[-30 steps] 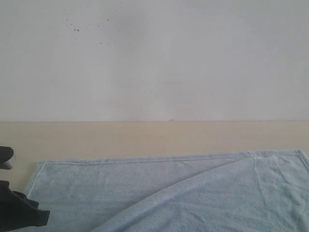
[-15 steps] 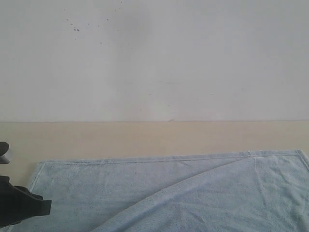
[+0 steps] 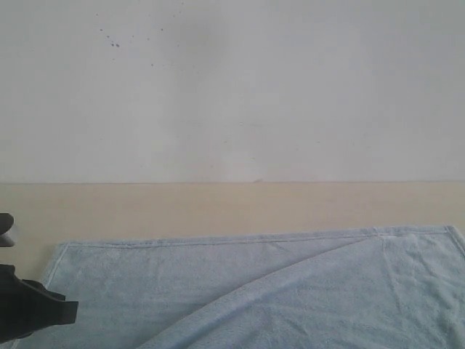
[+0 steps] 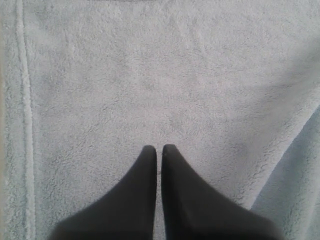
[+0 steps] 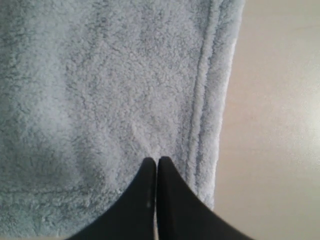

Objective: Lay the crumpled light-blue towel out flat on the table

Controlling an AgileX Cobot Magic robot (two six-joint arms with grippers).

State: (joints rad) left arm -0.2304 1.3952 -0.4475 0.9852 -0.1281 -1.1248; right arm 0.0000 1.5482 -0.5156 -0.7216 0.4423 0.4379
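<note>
The light-blue towel [image 3: 240, 291] lies on the beige table [image 3: 232, 207], its far hem straight. A second layer is folded over from the right, and its curved edge runs diagonally toward the near left. My left gripper [image 4: 157, 148] is shut with nothing between its fingers, hovering over the flat terry near a stitched hem [image 4: 25, 100]. In the exterior view only a black part of the left arm [image 3: 33, 313] shows at the lower left. My right gripper [image 5: 156, 160] is shut and empty, just inside the towel's hem [image 5: 200, 120]; it is out of the exterior view.
A white wall [image 3: 232, 87] meets the table at the back. A bare strip of table lies between the wall and the towel's far hem. Bare table [image 5: 275, 125] also borders the hem in the right wrist view. The folded layer's edge [image 4: 300, 175] shows in the left wrist view.
The left arm has shifted slightly up and to the right at the lower left of the exterior view. The towel has not moved.
</note>
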